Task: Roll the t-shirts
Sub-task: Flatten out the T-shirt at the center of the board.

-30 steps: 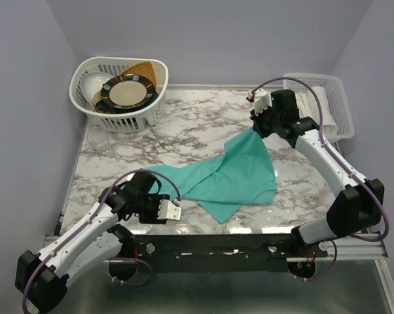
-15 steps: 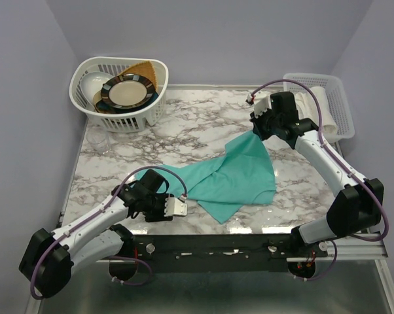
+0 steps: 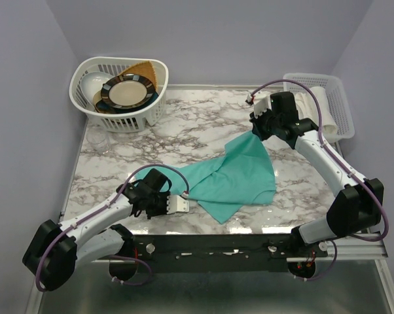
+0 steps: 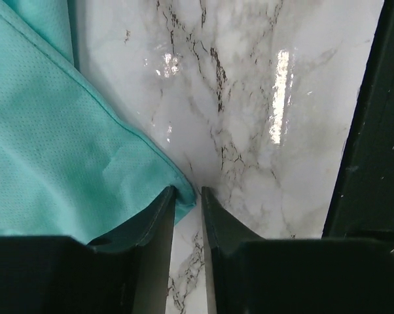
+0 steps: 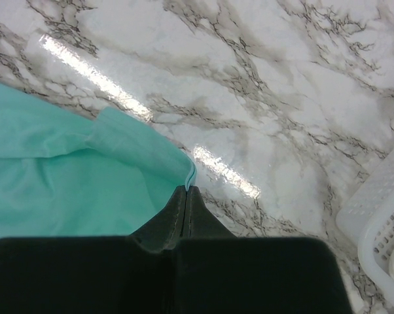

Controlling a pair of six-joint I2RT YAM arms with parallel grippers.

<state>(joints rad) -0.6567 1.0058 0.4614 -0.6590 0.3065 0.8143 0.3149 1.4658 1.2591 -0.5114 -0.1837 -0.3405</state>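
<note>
From here the t-shirt (image 4: 53, 150) reads as thin teal cloth, matt, with a fine pinhole weave up close and a stitched hem. The table (image 3: 203, 124) under it looks like polished marble, white with grey veins, glossy enough to throw back the lamps. The fingers (image 4: 151, 261) of the left gripper (image 4: 188, 193) look like matt black plastic. The left basket (image 3: 118, 121) and the right basket (image 3: 338, 114) are white plastic lattice. The plate (image 3: 125, 91) shines like glazed ceramic.

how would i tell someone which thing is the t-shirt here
On the marble table, look just right of the middle. The t-shirt is the crumpled cloth lying there, the only teal-green thing in view; the right gripper pinches its far corner.
</note>
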